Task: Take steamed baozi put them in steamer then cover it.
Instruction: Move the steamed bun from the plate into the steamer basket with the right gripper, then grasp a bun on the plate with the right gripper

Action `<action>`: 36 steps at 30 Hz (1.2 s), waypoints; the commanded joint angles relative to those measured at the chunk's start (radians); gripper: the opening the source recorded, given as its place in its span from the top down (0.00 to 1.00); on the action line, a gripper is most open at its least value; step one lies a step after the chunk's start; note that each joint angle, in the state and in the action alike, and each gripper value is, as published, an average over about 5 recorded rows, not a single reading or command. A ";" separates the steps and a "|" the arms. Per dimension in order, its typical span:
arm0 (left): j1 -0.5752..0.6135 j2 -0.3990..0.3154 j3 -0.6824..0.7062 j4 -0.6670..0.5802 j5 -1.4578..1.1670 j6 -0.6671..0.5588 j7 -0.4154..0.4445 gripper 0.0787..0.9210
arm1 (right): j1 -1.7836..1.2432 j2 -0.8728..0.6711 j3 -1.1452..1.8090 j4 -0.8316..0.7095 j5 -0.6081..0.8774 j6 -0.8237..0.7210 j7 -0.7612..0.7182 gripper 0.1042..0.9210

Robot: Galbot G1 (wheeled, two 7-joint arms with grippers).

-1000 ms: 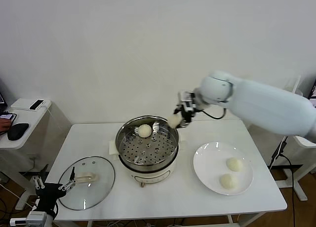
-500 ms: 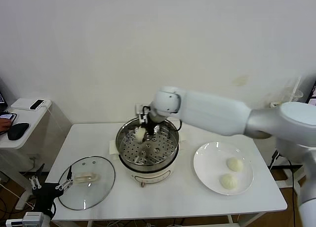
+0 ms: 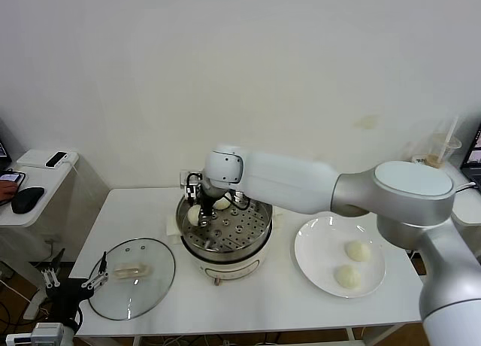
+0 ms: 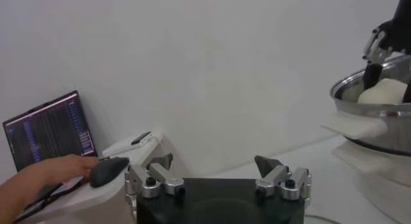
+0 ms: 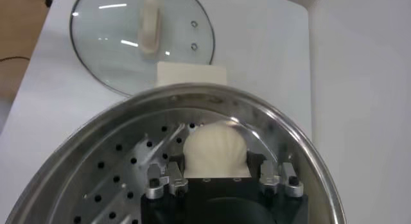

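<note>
My right gripper reaches into the left side of the steamer and is shut on one steamed baozi, low over the perforated floor. In the right wrist view the bun sits between the fingers of that gripper, inside the steel rim. A second baozi lies at the steamer's back. Two more baozi lie on the white plate. The glass cover lies flat on the table at the left. My left gripper waits open and empty beyond the table's left front corner.
The steamer sits on a white cooker base with a knob at the front. A side desk at the left holds a mouse and a phone; a person's hand rests there beside a laptop.
My right arm swung from the steamer's far right rim across to its left side, carrying the baozi, and lowered it inside the basket. The left arm barely moved.
</note>
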 commanded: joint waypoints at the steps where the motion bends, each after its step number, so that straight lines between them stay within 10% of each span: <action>1: 0.003 0.002 -0.002 0.002 0.000 -0.003 -0.001 0.12 | -0.010 0.034 -0.007 -0.031 -0.013 -0.012 0.002 0.38; 11: 0.006 0.000 -0.008 -0.007 -0.002 -0.003 -0.001 0.12 | 0.088 -0.076 -0.002 0.065 -0.072 0.019 -0.130 0.13; 36: 0.020 0.013 0.026 -0.017 0.011 -0.003 0.000 0.12 | 0.136 -1.017 -0.047 0.604 -0.479 0.305 -0.420 0.12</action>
